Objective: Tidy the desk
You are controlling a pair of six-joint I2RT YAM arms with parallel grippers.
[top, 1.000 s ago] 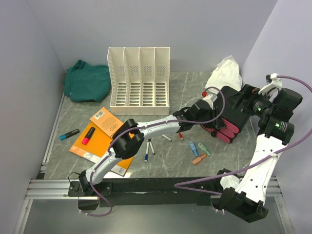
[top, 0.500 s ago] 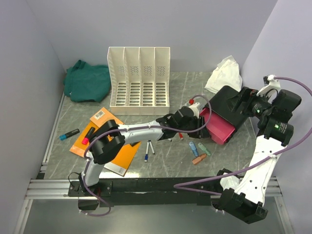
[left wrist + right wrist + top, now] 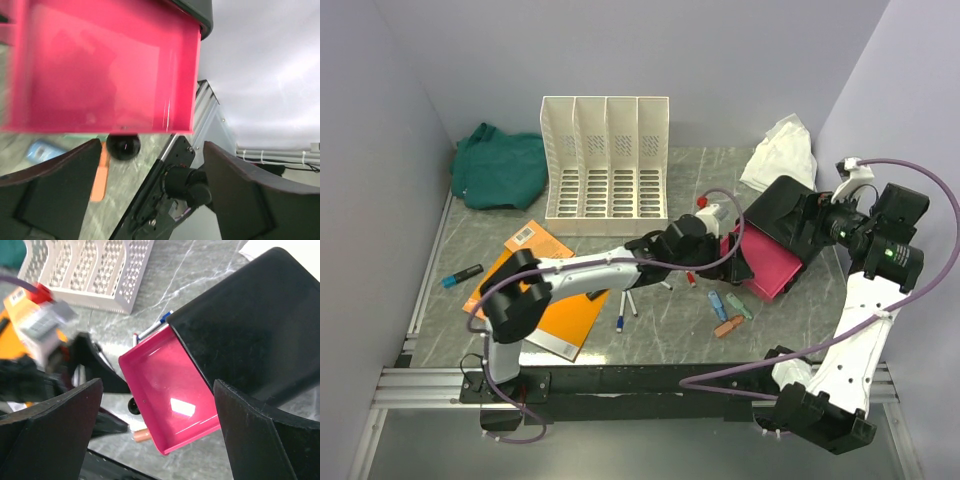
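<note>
Tabletop between lavender walls, pink drawer pulled out near its right edge
We see the left hand spread wide around the drawer's black knob without gripping it; the right hand gapes wide above the black box housing that drawer.

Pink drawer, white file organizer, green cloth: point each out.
pink drawer (image 3: 170,390), right wrist view, its inner floor
white file organizer (image 3: 606,190), top external view, its perforated base
green cloth (image 3: 500,170), top external view, middle of the heap
</note>
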